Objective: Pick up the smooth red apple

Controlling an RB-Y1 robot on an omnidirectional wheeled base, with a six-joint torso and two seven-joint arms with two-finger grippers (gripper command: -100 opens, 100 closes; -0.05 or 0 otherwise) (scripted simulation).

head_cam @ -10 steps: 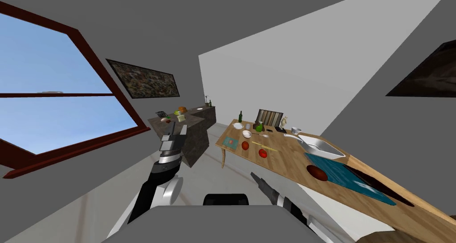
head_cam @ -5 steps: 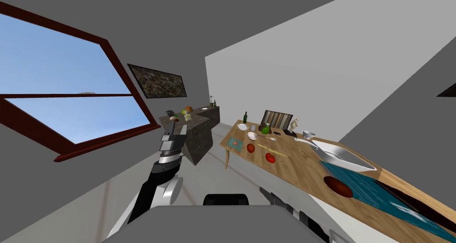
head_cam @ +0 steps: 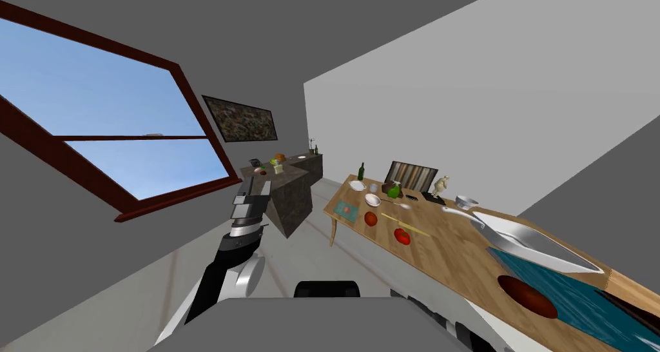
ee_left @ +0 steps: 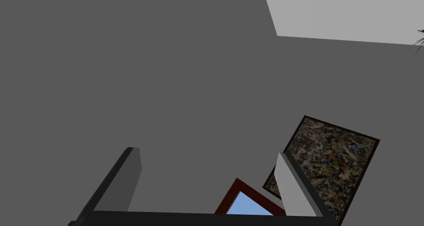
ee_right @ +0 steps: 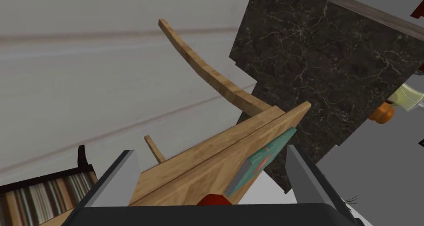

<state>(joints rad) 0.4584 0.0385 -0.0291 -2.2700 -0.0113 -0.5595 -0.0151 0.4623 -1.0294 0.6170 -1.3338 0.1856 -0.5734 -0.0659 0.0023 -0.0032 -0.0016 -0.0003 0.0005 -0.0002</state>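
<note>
Swinging along the table (head_cam: 445, 258): your head view has shifted and the tabletop now sits closer, so the approach is on, no reach yet. Best guess, the red apple (head_cam: 370, 218) lies by the teal mat (head_cam: 341, 209) near the far front corner; a 2nd red fruit (head_cam: 402, 236) is near it. Your left gripper (ee_left: 205, 151) is raised, your right gripper (ee_right: 210, 150) low beside the front edge, both claws spread, empty. The floor (head_cam: 303, 258) toward the marble counter (head_cam: 290, 203) is open.

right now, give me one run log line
phase: pre-grasp | left tool: open, raised | right tool: open, facing table end | red apple: on table, ungrasped
</note>
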